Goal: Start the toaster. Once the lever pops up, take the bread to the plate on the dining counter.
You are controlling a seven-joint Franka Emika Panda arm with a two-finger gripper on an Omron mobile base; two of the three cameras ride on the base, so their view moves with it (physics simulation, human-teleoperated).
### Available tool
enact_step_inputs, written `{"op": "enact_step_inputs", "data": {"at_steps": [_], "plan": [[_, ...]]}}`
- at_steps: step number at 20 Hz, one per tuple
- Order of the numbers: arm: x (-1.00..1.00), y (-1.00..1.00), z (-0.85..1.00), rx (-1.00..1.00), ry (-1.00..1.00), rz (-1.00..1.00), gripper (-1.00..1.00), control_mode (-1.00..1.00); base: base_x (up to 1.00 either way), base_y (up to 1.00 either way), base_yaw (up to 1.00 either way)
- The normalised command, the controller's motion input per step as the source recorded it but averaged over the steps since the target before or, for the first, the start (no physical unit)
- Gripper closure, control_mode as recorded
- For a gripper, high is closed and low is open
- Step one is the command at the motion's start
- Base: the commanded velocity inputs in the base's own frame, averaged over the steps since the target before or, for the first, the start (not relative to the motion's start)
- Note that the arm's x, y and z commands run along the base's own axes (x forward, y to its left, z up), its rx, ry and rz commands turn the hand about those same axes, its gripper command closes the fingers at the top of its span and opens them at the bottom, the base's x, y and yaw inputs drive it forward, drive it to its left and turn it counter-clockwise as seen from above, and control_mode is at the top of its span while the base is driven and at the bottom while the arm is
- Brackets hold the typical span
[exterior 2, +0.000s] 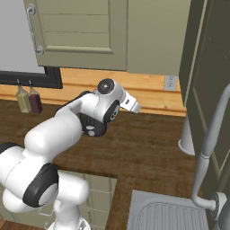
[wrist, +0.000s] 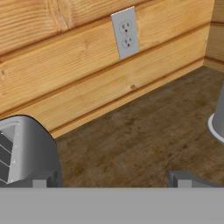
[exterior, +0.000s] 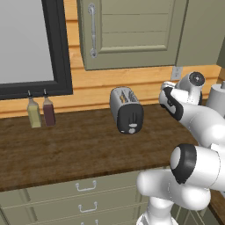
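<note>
Even, bright rendered light; soft shadows, no glare, sharp.

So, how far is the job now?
Nothing looks done yet. The toaster stands untouched on the counter. In hand: the open, empty end effector hangs beside the toaster, facing the wall. Left: start it, wait for the lever, carry the bread to the plate.

Dark-brown wood-grain worktop (exterior: pixel 74 154) over pale green drawers. Small rounded silver toaster w/ black end panel (exterior: pixel 126 110) near back edge, mid. Two small bottles, yellowish (exterior: pixel 34 113) & dark red (exterior: pixel 48 110), side by side, back-left by wall.
</note>
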Motion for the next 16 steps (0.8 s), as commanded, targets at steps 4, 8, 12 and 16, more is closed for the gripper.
{"op": "enact_step_inputs", "data": {"at_steps": [4,8,12,16], "plan": [[0.00,0.00,0.00,0.00,0.00,0.00,-1.00,-1.00,0.00,0.00,0.00],[0.00,0.00,0.00,0.00,0.00,0.00,-1.00,-1.00,0.00,0.00,0.00],[0.00,0.00,0.00,0.00,0.00,0.00,-1.00,-1.00,0.00,0.00,0.00],[0.00,0.00,0.00,0.00,0.00,0.00,-1.00,-1.00,0.00,0.00,0.00]]}}
